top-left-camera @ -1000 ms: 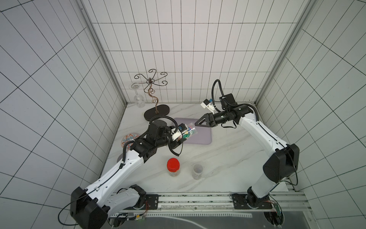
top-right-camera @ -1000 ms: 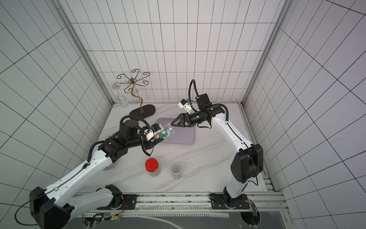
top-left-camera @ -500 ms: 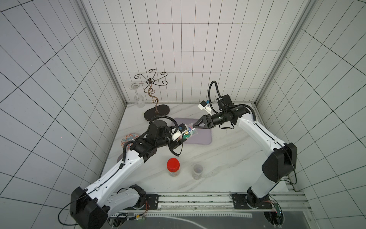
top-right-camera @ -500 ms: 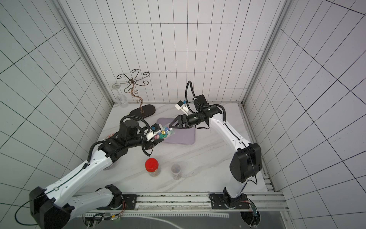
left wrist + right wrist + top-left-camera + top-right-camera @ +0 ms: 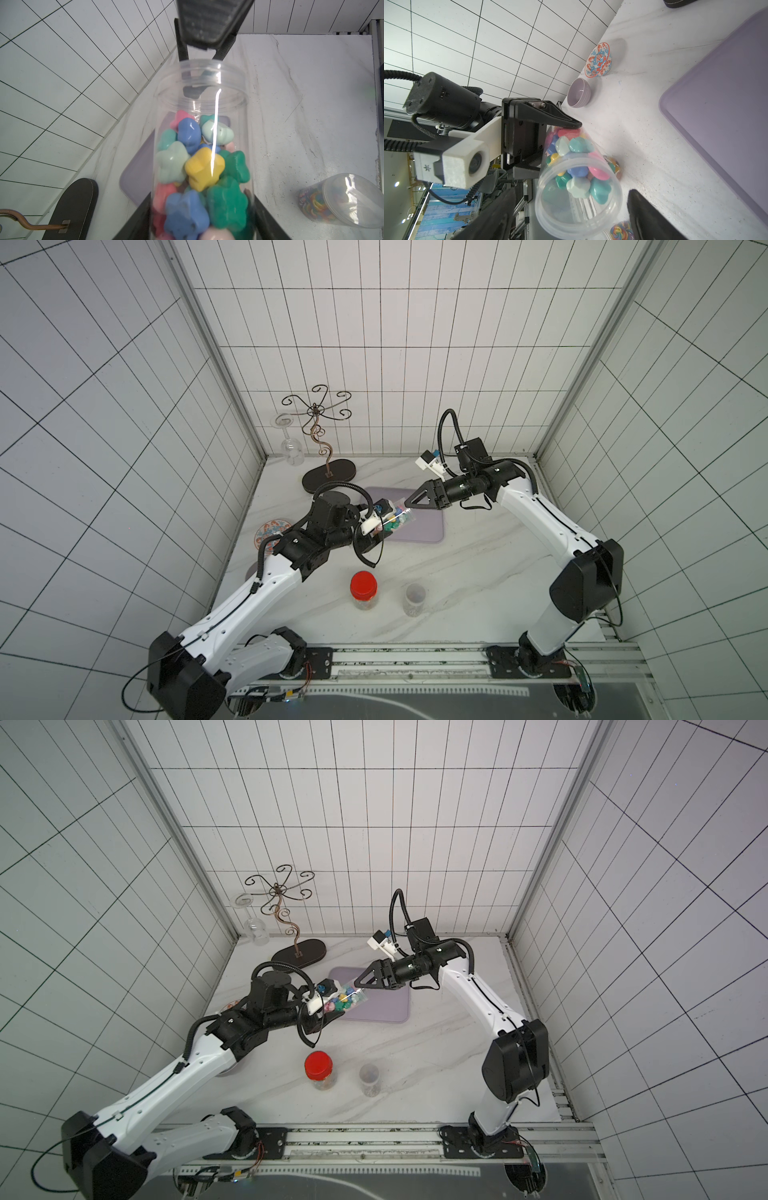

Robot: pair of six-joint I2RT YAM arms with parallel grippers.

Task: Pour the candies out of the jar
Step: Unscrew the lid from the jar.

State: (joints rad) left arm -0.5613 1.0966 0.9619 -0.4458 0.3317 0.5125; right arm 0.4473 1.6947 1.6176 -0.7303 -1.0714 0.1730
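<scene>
Meanwhile the right hand, fingers spread wide, had closed in around the mouth of the jar over the tray edge. The left hand gripped the jar, candies unpoured.

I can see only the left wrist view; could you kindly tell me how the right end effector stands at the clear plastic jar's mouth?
Observer: The right end effector is open, straddling the clear plastic jar at its mouth.
Operator: Thank you. Is there any jar outside my view?
Observer: Yes, a clear jar with a red lid stands upright on its own.
Operator: And on the robot's left?
Observer: A lilac bowl and a red-and-blue patterned bowl sit side by side there.
</scene>
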